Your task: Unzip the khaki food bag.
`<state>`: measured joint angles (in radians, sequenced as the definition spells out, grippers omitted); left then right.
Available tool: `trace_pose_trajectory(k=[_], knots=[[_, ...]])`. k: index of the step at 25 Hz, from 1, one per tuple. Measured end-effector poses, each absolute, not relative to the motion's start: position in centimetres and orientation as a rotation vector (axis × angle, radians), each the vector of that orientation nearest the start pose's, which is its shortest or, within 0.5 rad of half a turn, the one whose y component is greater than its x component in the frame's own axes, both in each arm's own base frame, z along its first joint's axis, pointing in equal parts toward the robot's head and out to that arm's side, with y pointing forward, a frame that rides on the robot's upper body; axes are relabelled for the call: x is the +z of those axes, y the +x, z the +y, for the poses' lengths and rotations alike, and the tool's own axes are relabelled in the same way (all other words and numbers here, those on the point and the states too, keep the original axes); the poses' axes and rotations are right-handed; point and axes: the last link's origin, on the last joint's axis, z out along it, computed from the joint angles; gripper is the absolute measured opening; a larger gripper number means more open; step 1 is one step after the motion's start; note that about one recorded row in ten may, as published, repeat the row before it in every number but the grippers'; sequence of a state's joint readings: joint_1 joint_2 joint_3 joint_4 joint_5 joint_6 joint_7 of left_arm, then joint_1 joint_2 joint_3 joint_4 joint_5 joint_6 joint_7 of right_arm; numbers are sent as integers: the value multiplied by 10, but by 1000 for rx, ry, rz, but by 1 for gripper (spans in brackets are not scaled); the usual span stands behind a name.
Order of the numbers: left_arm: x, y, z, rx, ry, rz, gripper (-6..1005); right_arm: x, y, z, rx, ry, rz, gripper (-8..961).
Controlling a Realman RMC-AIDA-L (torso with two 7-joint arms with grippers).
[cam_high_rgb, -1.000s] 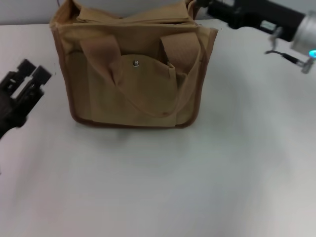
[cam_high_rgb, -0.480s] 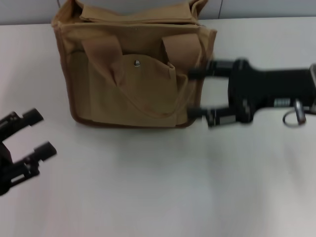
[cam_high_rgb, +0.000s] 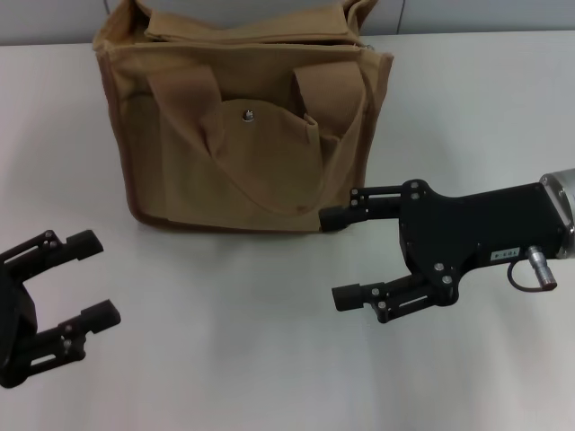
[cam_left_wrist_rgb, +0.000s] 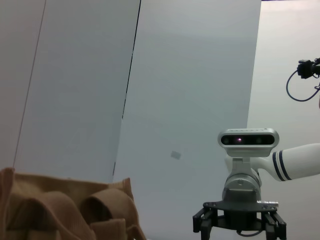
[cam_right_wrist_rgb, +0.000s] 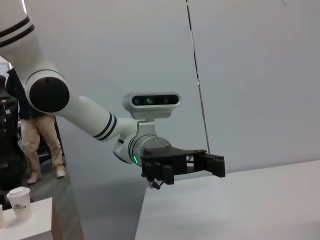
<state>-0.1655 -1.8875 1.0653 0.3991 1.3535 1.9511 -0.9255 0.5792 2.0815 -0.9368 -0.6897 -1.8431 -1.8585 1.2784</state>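
Both grippers are hanging with jaws spread wide and gripping nothing. The right gripper [cam_high_rgb: 346, 256] is hovering just near-right of the bag's lower corner, one finger close beside it; the left gripper [cam_high_rgb: 85, 278] is hovering at the near left, well apart from the bag. The khaki food bag [cam_high_rgb: 238, 126] is standing upright at the far centre of the white table [cam_high_rgb: 269, 359] — boxy tan canvas, darker brown trim, two wide handles drooping over a front pocket with a silver snap [cam_high_rgb: 248, 114]. Whether the top zipper is closed cannot be told; neither gripper is touching it, the right one having drawn back from the bag's top, so the unzipping appears already done.
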Motion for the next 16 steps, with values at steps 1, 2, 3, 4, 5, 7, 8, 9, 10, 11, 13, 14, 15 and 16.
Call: trace_pose_trajectory(k=[1,2,3,4,5,7,8,9,10,11,13,14,15,16], knots=[[51,-320,194,-1214,-2559,-380,757,-13,197,299,965,-3108,150,827],[51,-320,194,-1214,-2559,-380,757,-13,197,298,968,-3109,153,827],[51,-321,192,-1207,-2568,-385,757,-14,198,298,970,-3110,155,827],[52,-323,190,-1202,-2571,-390,757,-14,198,297,973,-3112,155,827],[53,-325,188,-1194,-2575,-395,757,-14,198,296,976,-3116,153,827],[54,-326,186,-1191,-2575,-398,757,-16,198,294,976,-3131,150,827],[54,-326,186,-1190,-2575,-399,757,-17,198,293,976,-3140,148,827],[55,-327,185,-1189,-2574,-402,757,-18,197,292,975,-3147,147,827],[55,-327,184,-1188,-2575,-403,757,-19,197,291,976,-3152,147,827],[56,-327,183,-1187,-2576,-405,757,-19,197,291,976,-3152,147,827],[55,-328,183,-1184,-2580,-407,757,-19,198,290,979,-3151,151,827],[55,-328,182,-1180,-2586,-411,757,-19,198,290,981,-3151,153,827],[55,-328,182,-1178,-2592,-414,757,-19,198,290,983,-3150,155,827],[54,-328,182,-1177,-2597,-416,757,-19,198,290,985,-3149,157,827]])
